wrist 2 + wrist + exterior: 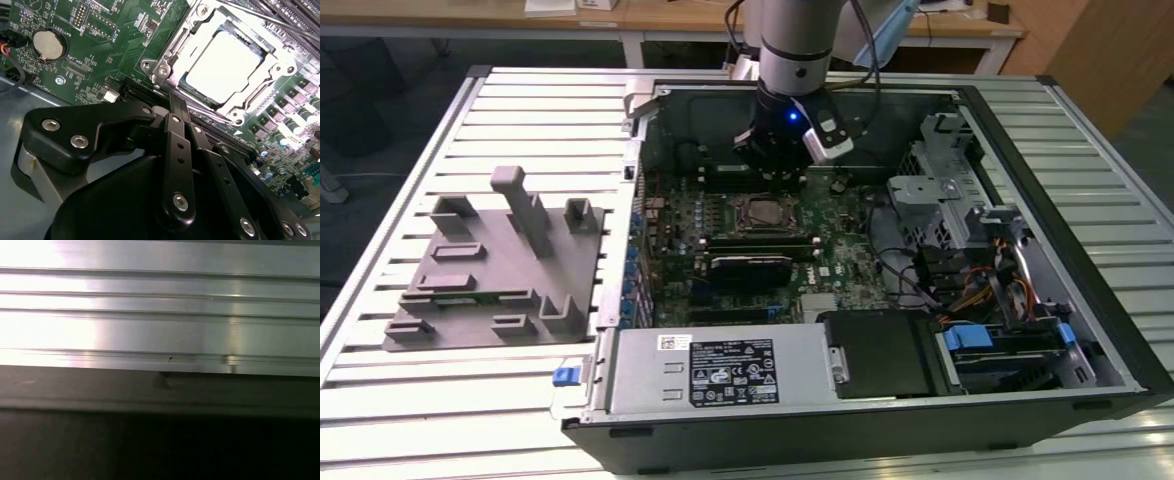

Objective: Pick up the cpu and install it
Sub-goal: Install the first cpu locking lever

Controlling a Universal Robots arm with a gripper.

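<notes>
The cpu (761,211) lies flat in the metal socket frame (739,222) on the green motherboard inside the open computer case. In the second wrist view its pale silvery top (224,64) sits square within the frame (165,62), with the frame's rim around it. My gripper (775,176) hangs on the arm just behind the socket in the exterior view, a little above the board. In the second wrist view the black gripper linkage (173,101) ends short of the socket's near corner, apart from the cpu. Nothing is seen held in it.
A grey fixture block with upright posts (494,265) stands on the slatted metal table (400,400) at the exterior view's left. Inside the case are a power supply (720,370), drive cage (947,190) and cables (974,290). A coin battery (48,44) sits on the board. Table slats (160,315) meet a dark edge.
</notes>
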